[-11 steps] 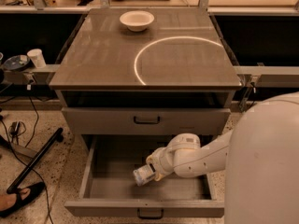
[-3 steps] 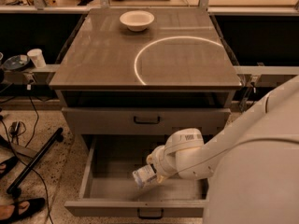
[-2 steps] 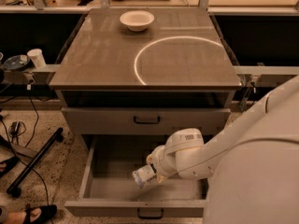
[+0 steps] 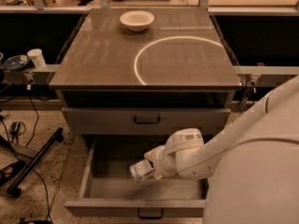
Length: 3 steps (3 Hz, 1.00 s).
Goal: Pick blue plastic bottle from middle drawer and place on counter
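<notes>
Big white robot arm fills the lower right, sweeping in from the corner and bending down into the cabinet front. Above it sits the counter, a broad glossy grey-brown top with a pale bright arc line curving across its right half. Below the counter there is a dark gap, then a closed grey drawer with a dark bar handle at its centre. Under that, the middle drawer is pulled wide open toward the camera, flat grey floor showing, low side walls on either side, its own dark handle at the bottom edge of the view. Off to the left, a black pole lies slanted on the speckled floor, with thin cables near it. At the back of the counter, left of centre, a white bowl sits upright, well apart from the arc. A white paper cup stands on the ledge left of the cabinet. Down in the open drawer, the gripper hangs over the middle of the floor, pointing left, and it is opening around the blue plastic bottle: the bottle lies tilted between its fingers, pale label end poking out to the left, inside the drawer and nowhere near the counter yet.
</notes>
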Motion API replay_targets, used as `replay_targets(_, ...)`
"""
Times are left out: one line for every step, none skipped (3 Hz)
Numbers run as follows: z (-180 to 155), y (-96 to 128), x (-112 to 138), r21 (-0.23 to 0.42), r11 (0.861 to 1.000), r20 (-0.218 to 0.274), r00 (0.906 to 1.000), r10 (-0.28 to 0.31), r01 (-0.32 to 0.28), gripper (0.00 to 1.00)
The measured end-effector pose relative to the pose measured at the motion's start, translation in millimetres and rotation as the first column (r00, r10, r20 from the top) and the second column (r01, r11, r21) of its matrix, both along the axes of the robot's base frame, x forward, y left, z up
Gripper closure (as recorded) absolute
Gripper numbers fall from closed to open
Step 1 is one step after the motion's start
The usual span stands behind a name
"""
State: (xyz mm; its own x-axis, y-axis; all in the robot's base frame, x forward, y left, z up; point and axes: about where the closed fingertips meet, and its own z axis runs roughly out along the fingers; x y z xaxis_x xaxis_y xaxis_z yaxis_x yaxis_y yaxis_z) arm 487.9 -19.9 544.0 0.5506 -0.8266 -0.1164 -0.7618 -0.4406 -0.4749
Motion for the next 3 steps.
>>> replay_targets(0.0, 0.0, 0.0, 0.000, 1.000, 0.000, 1.0000, 0.000, 0.000, 0.12)
replay_targets(0.1, 0.1, 0.0, 0.000, 1.000, 0.000, 1.0000, 0.000, 0.000, 0.00)
replay_targets(0.1, 0.1, 0.0, 0.000, 1.000, 0.000, 1.0000, 0.000, 0.000, 0.00)
